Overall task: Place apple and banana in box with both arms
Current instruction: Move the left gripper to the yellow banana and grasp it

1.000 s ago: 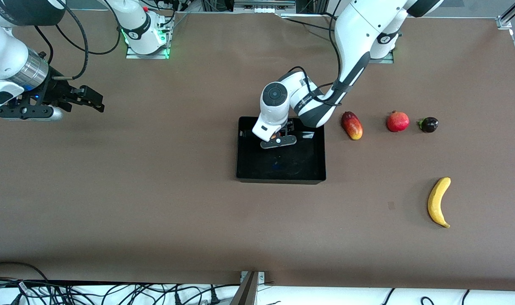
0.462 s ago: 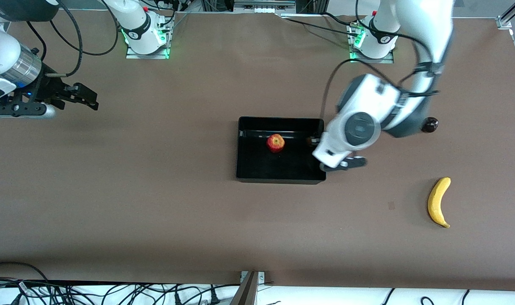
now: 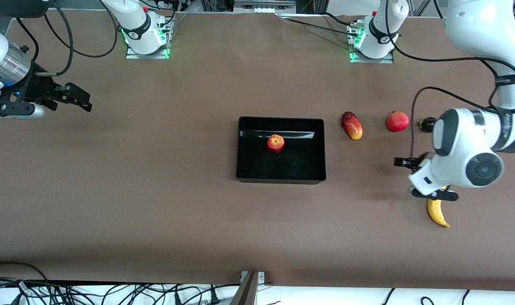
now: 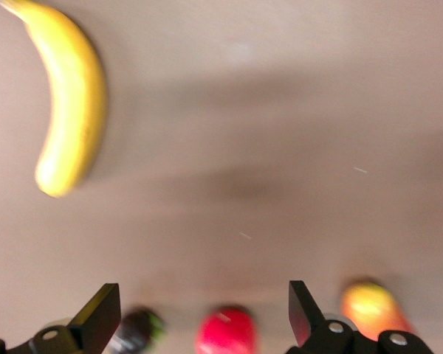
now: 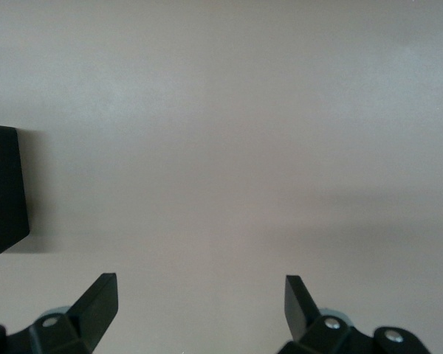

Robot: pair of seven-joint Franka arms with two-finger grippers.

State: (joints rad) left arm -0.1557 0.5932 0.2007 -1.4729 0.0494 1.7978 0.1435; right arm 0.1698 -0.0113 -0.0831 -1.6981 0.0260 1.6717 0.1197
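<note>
Currently the worktop (image 3: 156, 190) carries everything: brown, wide, mostly bare under the two arms.

Box (image 3: 249, 171): black tray mid-worktop, well apart from both hands, toward the right arm's end from the left hand. Apple (image 3: 275, 143) sits inside it, resting on the floor near the wall closest to the robot bases. That half of the task looks done.

Left hand (image 3: 433, 195): hangs over the banana (image 3: 438, 214), covering its upper end in the front view; only the lower tip shows. In the left wrist view the fingers (image 4: 97, 318) stand wide apart with nothing between them, and the banana lies off to one side of the gap, not centred. Judgement: step in hand is lining up for the banana pick.

Right hand (image 3: 73, 95): waits over bare worktop at the right arm's end, well apart from the box. Fingers spread, holding nothing.

Other fruit near the left hand, not wanted: mango (image 3: 352, 125), round red fruit (image 3: 398, 121), small dark fruit (image 3: 427, 124).

Risks from here:
- Banana is off-centre to the fingers; closing without correcting could catch only an end, and the curved fruit may pivot or slip out.
- Descending misaligned could press a fingertip onto the banana.
- Carrying it in, a long fruit may clip the box wall or knock the apple.
</note>
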